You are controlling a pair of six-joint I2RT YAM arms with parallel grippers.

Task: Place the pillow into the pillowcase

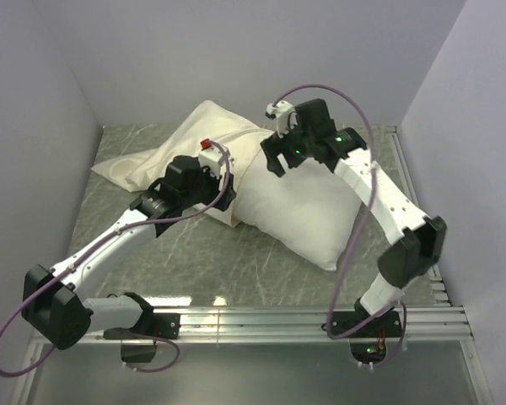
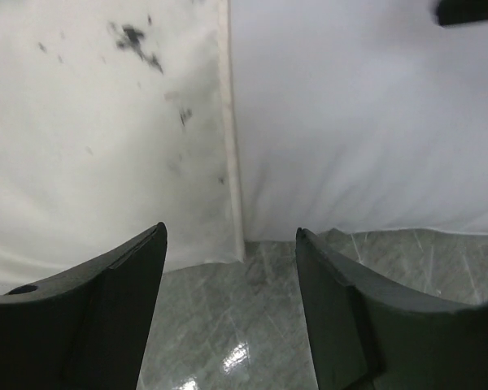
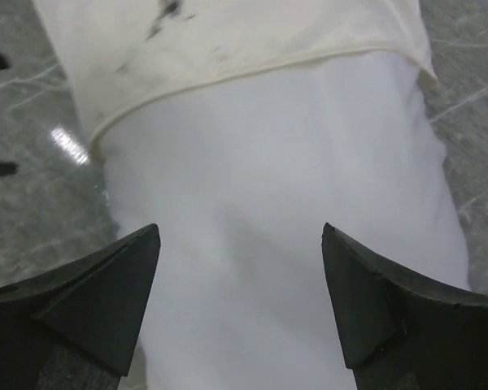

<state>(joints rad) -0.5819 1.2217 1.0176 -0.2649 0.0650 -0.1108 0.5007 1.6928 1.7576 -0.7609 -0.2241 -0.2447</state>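
The plump white pillow (image 1: 308,215) lies slantwise on the table, its far end inside the cream pillowcase (image 1: 152,164). In the left wrist view the pillowcase (image 2: 106,122) fills the left and the pillow (image 2: 366,122) the right, with the case's hem between them. My left gripper (image 2: 232,236) stands open just short of that hem, well above the table, nothing between its fingers. Seen from above, the left gripper (image 1: 229,202) sits at the pillow's near left side. My right gripper (image 3: 240,231) hangs open above the bare pillow (image 3: 293,203), below the pillowcase (image 3: 252,32) hem. From above, that right gripper (image 1: 280,164) is over the pillow's far left part, by the hem.
The grey marbled table (image 1: 194,253) is walled on the left, back and right. A metal rail (image 1: 320,321) carrying both arm bases runs along the near edge. A purple cable (image 1: 367,181) loops beside the right arm.
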